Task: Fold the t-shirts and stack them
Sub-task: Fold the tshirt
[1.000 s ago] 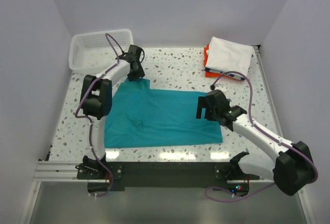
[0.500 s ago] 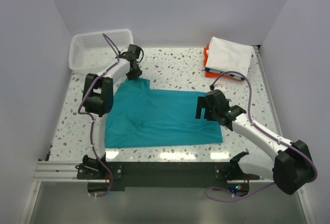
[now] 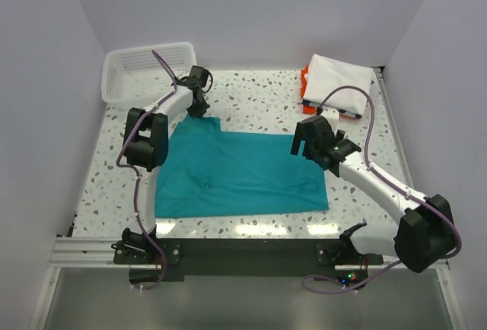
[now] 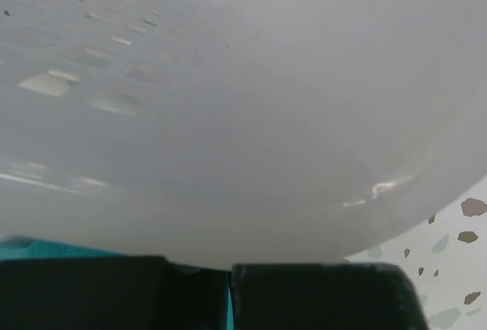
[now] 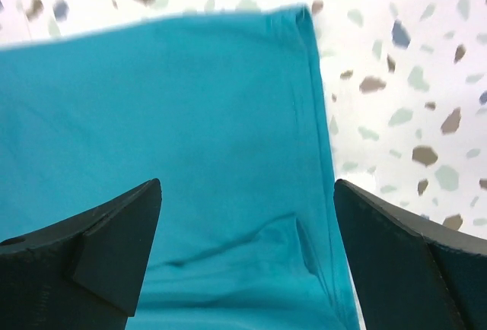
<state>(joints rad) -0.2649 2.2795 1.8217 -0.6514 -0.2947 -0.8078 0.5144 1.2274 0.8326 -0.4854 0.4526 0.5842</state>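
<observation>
Done: white t-shirt [image 3: 338,79] tops a folded stack at upper right, orange t-shirt [image 3: 304,90] beneath it.
Left to do: teal t-shirt [image 3: 240,170] lies flat and unfolded at mid-frame.
Left gripper [image 3: 200,107]: fingers narrow, seemingly pinching the teal shirt's upper-left corner, beside the basket [image 3: 144,47].
Right gripper [image 3: 299,147]: fingers wide, holding nothing, over the teal shirt's upper-right corner.

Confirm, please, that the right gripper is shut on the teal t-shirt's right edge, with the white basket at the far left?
The right wrist view shows the right gripper open, fingers spread wide over the right edge of the teal t-shirt. The white basket is at the far left.
</observation>
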